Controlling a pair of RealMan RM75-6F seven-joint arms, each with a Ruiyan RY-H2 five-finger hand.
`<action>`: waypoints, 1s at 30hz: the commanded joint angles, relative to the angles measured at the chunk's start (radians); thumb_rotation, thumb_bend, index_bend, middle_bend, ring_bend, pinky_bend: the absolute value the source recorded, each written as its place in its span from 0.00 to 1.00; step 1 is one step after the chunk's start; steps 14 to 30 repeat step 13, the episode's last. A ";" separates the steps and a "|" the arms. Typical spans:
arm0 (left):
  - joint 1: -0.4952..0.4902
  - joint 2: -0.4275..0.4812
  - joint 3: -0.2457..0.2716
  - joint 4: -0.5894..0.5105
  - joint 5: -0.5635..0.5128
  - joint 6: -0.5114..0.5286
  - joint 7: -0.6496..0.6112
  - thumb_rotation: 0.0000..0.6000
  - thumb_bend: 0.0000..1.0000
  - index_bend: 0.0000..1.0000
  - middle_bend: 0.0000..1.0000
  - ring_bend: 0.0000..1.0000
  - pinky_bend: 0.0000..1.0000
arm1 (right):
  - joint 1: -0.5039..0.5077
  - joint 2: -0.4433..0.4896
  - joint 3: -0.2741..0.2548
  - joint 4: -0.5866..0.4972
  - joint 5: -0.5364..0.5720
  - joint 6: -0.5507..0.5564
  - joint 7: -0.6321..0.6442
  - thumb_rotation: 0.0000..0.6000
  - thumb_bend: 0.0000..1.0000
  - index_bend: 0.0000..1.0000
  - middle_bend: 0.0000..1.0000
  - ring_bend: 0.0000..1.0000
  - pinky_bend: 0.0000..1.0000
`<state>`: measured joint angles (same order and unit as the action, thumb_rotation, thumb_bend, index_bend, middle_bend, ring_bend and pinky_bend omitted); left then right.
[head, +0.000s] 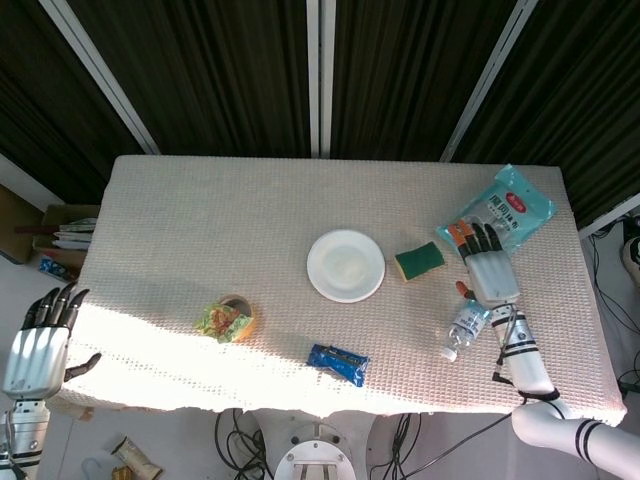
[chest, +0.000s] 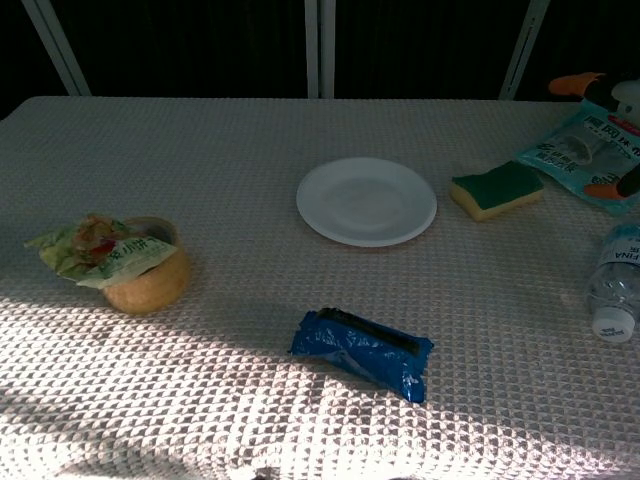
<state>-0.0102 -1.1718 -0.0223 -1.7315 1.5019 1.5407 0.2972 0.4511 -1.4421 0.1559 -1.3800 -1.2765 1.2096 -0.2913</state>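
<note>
Dark curtains hang behind the table (head: 200, 220), which has a bumpy cream cloth on it. Far left, off the table edge, the left hand (head: 38, 345) hangs with its fingers apart and holds nothing. Next come a little bowl (chest: 145, 280) with a snack bag (chest: 95, 247) on top, a blue packet (chest: 362, 352) and a white plate (chest: 366, 200). Just right of the plate lies the green sponge (head: 419, 261), flat on the cloth. Near it, the right hand (head: 488, 268) is spread wide and holds nothing, beside a water bottle (head: 466, 323) and a teal bag (head: 497, 217)
</note>
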 joint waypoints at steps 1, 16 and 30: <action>-0.004 0.000 -0.003 -0.001 0.001 -0.001 0.002 1.00 0.09 0.13 0.06 0.06 0.14 | -0.171 0.171 -0.028 -0.156 -0.046 0.199 0.157 1.00 0.19 0.01 0.12 0.00 0.00; 0.006 0.000 0.003 -0.012 0.006 0.018 0.019 1.00 0.09 0.13 0.06 0.06 0.14 | -0.365 0.311 -0.133 -0.217 -0.162 0.351 0.415 1.00 0.20 0.04 0.12 0.00 0.00; 0.006 0.000 0.003 -0.012 0.006 0.018 0.019 1.00 0.09 0.13 0.06 0.06 0.14 | -0.365 0.311 -0.133 -0.217 -0.162 0.351 0.415 1.00 0.20 0.04 0.12 0.00 0.00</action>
